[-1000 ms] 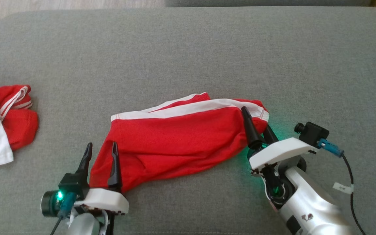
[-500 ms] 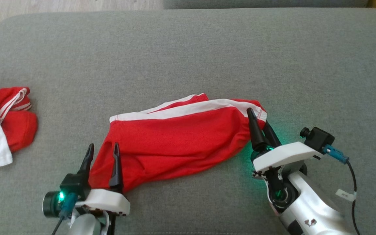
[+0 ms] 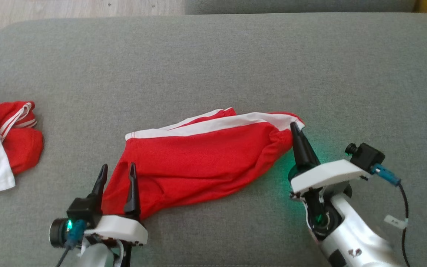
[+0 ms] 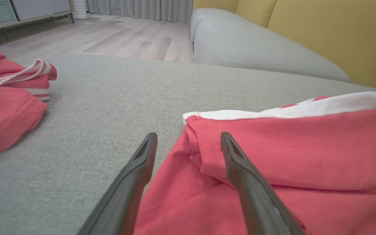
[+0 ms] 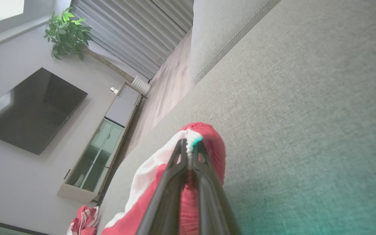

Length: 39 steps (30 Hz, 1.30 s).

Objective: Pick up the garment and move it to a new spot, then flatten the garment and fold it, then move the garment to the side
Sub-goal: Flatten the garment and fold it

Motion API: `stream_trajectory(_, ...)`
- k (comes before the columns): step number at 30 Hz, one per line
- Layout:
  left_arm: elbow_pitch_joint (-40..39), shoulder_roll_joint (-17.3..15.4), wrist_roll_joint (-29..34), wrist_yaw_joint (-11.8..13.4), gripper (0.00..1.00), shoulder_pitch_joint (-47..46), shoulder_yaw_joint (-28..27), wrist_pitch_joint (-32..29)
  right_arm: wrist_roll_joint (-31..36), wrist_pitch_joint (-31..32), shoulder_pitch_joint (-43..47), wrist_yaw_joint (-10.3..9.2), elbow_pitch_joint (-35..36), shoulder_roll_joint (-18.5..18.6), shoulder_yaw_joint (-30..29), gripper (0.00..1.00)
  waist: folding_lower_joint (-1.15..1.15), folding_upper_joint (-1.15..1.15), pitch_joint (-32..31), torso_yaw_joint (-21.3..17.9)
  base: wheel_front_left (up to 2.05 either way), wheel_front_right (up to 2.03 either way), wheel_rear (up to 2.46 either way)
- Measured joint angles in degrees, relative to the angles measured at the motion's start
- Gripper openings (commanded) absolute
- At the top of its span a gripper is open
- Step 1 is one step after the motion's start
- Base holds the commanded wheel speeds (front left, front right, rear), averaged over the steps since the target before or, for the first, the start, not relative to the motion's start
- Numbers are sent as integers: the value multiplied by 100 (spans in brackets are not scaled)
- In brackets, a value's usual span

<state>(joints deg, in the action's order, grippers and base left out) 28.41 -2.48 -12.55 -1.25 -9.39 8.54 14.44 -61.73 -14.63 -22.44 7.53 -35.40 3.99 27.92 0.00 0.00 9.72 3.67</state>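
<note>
A red garment (image 3: 202, 163) with a white stripe along its far edge lies stretched across the grey cushion (image 3: 213, 63). My right gripper (image 3: 295, 128) is shut on the garment's right end; in the right wrist view the cloth (image 5: 207, 143) is pinched between the closed fingers (image 5: 188, 145). My left gripper (image 3: 118, 171) stands open at the garment's near left corner, one finger on the cloth and one beside it on the cushion. In the left wrist view the red garment (image 4: 289, 153) runs between and under the fingers of my left gripper (image 4: 188, 138).
A second red and white garment (image 3: 2, 141) lies bunched at the cushion's left edge, also seen as a red pile (image 4: 8, 98). Wooden floor (image 3: 69, 7) shows beyond the far left corner. A yellow sofa back (image 4: 331, 36) stands behind.
My right gripper has closed from open onto the garment's right end and shifted slightly right. The left gripper has stayed open in place. The camera has drifted a little.
</note>
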Motion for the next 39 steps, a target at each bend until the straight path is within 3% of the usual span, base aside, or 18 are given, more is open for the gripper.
stream_trajectory(6,191,0,-469,-345,100,-204,-66,0,282,0,179,0,-90,7,53,0,0,0,34,-36,0,0,0)
stream_trajectory(12,1358,26,-1341,-539,100,-1556,-64,1,385,0,68,0,-57,8,152,0,0,0,246,-94,0,0,0)
stream_trajectory(17,2216,47,-1892,-590,100,-2239,78,-146,407,-1,-5,0,-47,9,242,0,0,0,332,-141,0,0,0)
stream_trajectory(23,2839,73,-2206,-619,100,-2373,367,-331,437,-1,-42,0,-47,11,223,0,0,0,367,-121,0,0,0)
stream_trajectory(31,2899,69,-2587,-632,99,-2448,916,-371,444,-2,-42,0,-56,33,176,0,0,0,372,-21,0,0,0)
stream_trajectory(32,2930,49,-2633,-632,49,-2455,1027,-325,444,-9,-44,0,-55,35,186,0,0,0,378,-20,0,0,0)
stream_trajectory(35,3012,18,-2632,-632,20,-2479,1176,-249,443,-9,-54,0,-55,36,210,0,0,0,387,-35,0,0,0)
stream_trajectory(37,3039,0,-2640,-632,21,-2492,1212,-185,441,-9,-59,-1,-55,36,218,0,0,0,388,-45,0,0,0)
stream_trajectory(39,3064,-15,-2638,-633,12,-2507,1249,-123,433,-9,-60,-1,-55,36,220,0,0,0,383,-50,0,0,0)
